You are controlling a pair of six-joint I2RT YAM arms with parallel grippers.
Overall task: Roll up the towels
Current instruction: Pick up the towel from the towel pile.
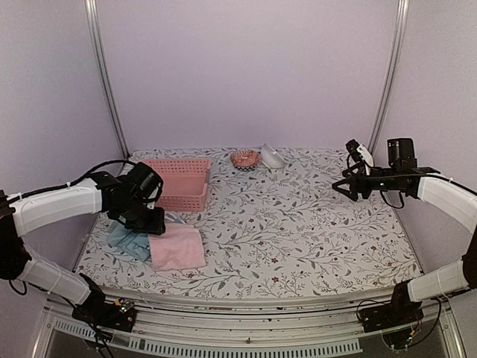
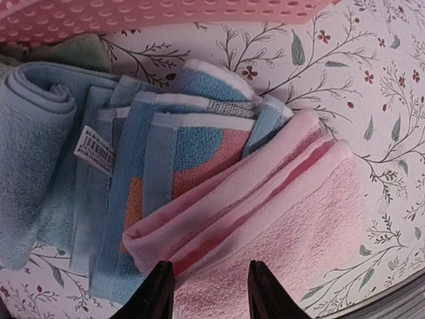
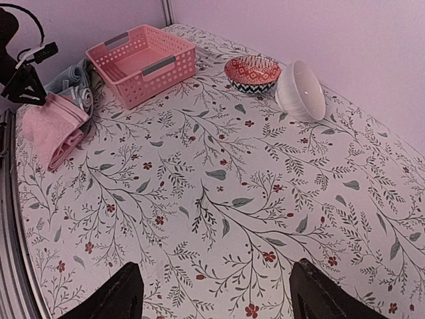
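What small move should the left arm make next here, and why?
Probably close the left gripper on the folded plain pink cloth towel and draw it aside. The gripper sits low over that towel with cloth showing between its fingers. The towel overlaps the light blue towel with orange and white motifs, so it likely needs separating before rolling.

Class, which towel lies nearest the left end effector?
The plain pink towel, right at the left end effector; the patterned blue towel and teal towel lie beyond.

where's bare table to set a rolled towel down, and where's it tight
Free: middle and right of the table, bordered by the pink towel, the basket, the red bowl and white bowl behind. Crowded: the left, towels heaped under the left gripper.
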